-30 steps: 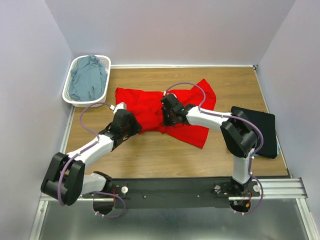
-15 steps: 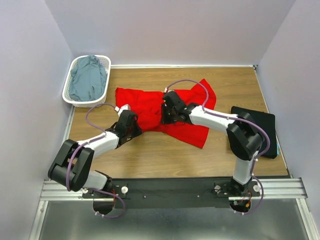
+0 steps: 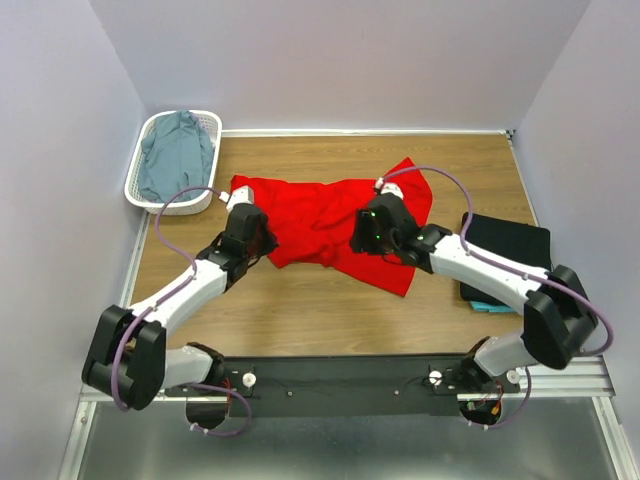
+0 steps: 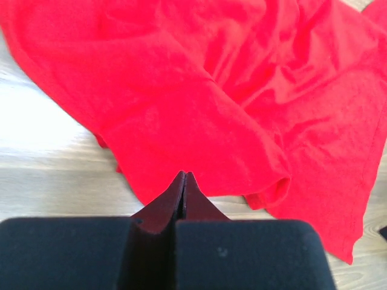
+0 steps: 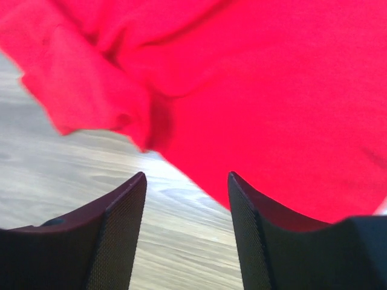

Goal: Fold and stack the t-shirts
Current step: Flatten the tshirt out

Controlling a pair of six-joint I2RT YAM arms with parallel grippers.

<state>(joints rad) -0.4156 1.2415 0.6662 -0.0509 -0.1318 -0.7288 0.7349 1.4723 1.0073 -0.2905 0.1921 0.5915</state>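
Red t-shirt (image 3: 310,210): soft, creased cloth

**Red t-shirt** (image 3: 320,215): from above, its middle and near-left hem were covered by both wrists. It was cropped by the top and side edges in the left wrist view. It was blurred and cropped at top and right in the right wrist view.

**Left gripper** (image 4: 184,176): fingers (image 4: 158,211) met at the red t-shirt's near hem. Whether cloth was pinched could not be told. From above they lay hidden under the wrist.

**Teal t-shirt** (image 3: 482,303): right of the red t-shirt, it showed only as a sliver beneath the black t-shirt (image 3: 525,250), itself crossed by the right arm (image 3: 480,265).

**Grey-blue t-shirt** (image 3: 177,158): far-left of the red t-shirt, its underside was sunk in the basket (image 3: 135,185).
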